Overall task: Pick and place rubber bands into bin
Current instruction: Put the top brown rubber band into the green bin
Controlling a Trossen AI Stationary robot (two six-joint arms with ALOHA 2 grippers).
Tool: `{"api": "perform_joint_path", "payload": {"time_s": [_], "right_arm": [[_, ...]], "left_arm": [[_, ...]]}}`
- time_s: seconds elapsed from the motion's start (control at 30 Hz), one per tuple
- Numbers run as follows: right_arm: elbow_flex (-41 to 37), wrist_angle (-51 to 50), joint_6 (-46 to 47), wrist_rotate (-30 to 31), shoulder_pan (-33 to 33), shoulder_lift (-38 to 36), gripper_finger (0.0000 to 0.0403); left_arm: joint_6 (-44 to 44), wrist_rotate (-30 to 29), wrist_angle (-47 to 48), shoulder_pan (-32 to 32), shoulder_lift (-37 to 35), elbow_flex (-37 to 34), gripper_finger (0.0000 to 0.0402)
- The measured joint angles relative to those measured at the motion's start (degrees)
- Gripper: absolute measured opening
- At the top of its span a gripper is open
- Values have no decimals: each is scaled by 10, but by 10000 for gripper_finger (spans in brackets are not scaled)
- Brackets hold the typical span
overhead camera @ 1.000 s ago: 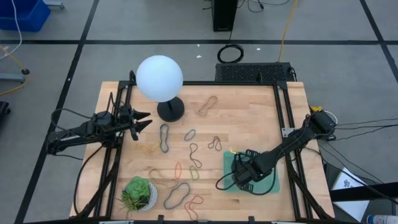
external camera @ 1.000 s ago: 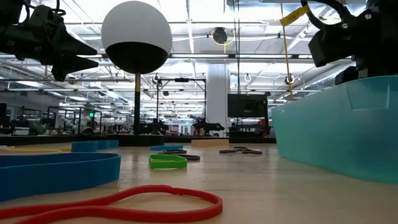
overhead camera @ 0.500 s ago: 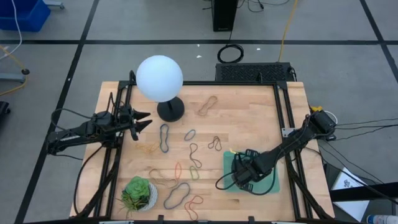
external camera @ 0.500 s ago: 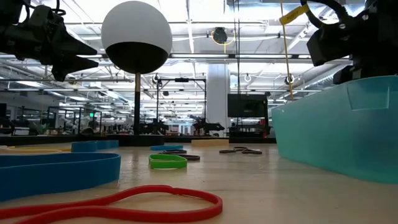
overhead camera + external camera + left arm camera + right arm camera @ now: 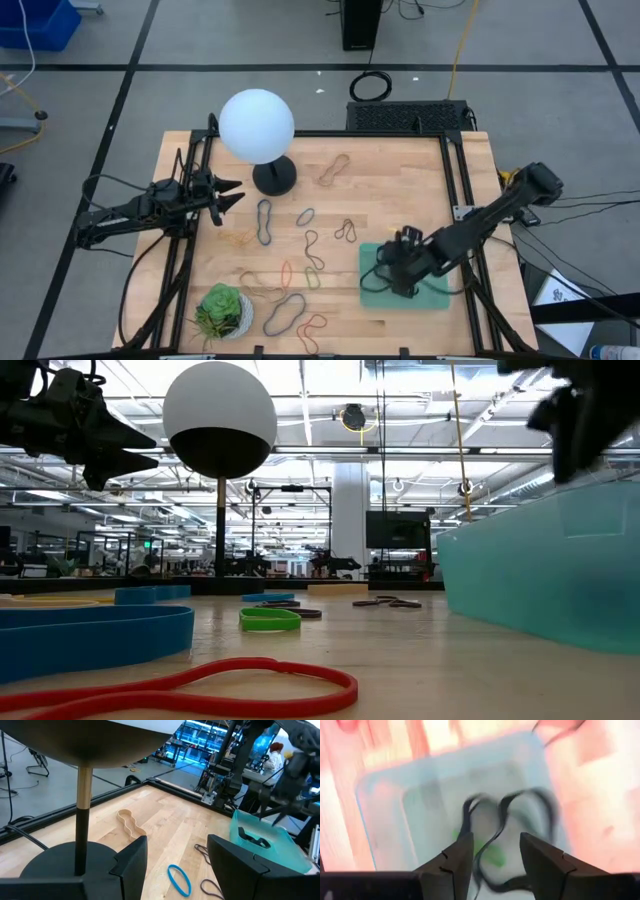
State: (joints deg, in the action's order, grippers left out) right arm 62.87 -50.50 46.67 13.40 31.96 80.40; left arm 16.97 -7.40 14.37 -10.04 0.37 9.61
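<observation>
Since the earlier frame, your right gripper (image 5: 403,262) has risen off the bin (image 5: 440,297) and swung toward the far side; the left arm has not moved. A black rubber band (image 5: 506,822) now lies loose inside the mint-green bin, which sits at the near right of the table (image 5: 400,170). The right gripper's fingers (image 5: 451,864) stand spread above it, pinching nothing, so you can judge the release step complete. The remaining rubber bands (image 5: 290,270) lie scattered across the middle and near part of the table, left of the bin. The left gripper (image 5: 226,194) waits at the left beside the globe lamp (image 5: 257,126), fingers spread and empty. A potted succulent (image 5: 222,310) stands near left. Your next move calls for carrying the right gripper left to the closest loose band.
</observation>
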Motion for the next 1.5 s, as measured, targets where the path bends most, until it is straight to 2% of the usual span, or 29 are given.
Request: {"api": "perform_joint_path", "payload": {"time_s": [0.1, 0.23, 0.4, 0.57, 0.87, 1.2, 1.3, 1.43, 1.5], "right_arm": [[0, 21, -15, 43, -7, -48, 153], [0, 90, -80, 79, -19, -105, 152], [0, 214, -271, 78, -25, -151, 155], [0, 292, -428, 78, -30, -165, 152], [0, 307, -577, 78, -64, -160, 157], [0, 319, -572, 91, -77, -160, 157], [0, 318, -549, 104, -108, -160, 157], [0, 318, -563, 103, -165, -160, 152], [0, 318, -577, 83, -200, -160, 149]], "left_arm": [[0, 0, 0, 0, 0, 0, 212], [0, 0, 0, 0, 0, 0, 212], [0, 0, 0, 0, 0, 0, 212], [0, 0, 0, 0, 0, 0, 212], [-2, 0, 2, 0, 0, 0, 212], [-3, 0, 4, 0, 0, 0, 212], [-3, 0, 4, 0, 0, 0, 212], [-3, 0, 4, 0, 0, 0, 212], [-1, 0, 4, 0, 0, 0, 212]]}}
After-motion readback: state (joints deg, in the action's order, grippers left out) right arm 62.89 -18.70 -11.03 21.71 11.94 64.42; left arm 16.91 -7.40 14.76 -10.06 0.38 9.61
